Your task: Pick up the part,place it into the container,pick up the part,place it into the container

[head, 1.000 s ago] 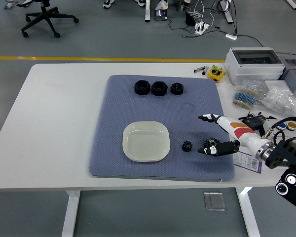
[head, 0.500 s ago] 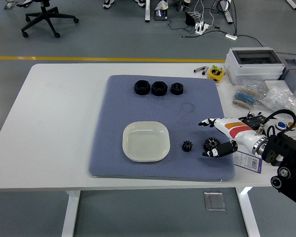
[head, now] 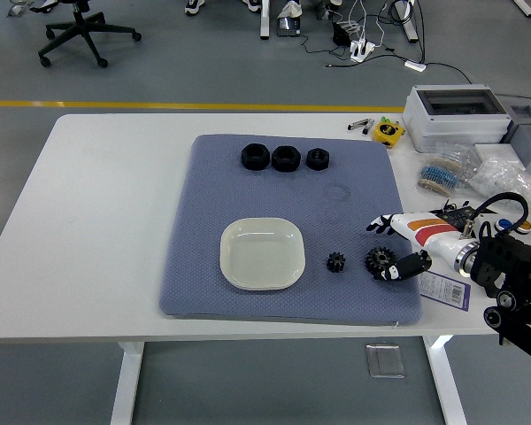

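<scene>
Two black gear-like parts, the smaller part (head: 336, 262) and the larger part (head: 380, 259), lie on the blue mat (head: 212, 177) just right of the cream container (head: 261, 253), which holds nothing. By that showing, neither pick nor place is done and the whole task lies ahead. The robot's right hand (head: 396, 248) sits at the larger part's right side, fingers spread with one above and one below it, gripping nothing. Three black nuts (head: 285, 158) wait in a row at the mat's far edge. Boxes, cables and bagged components crowd the right end of the white surface (head: 97, 230). The left hand is out of sight.
</scene>
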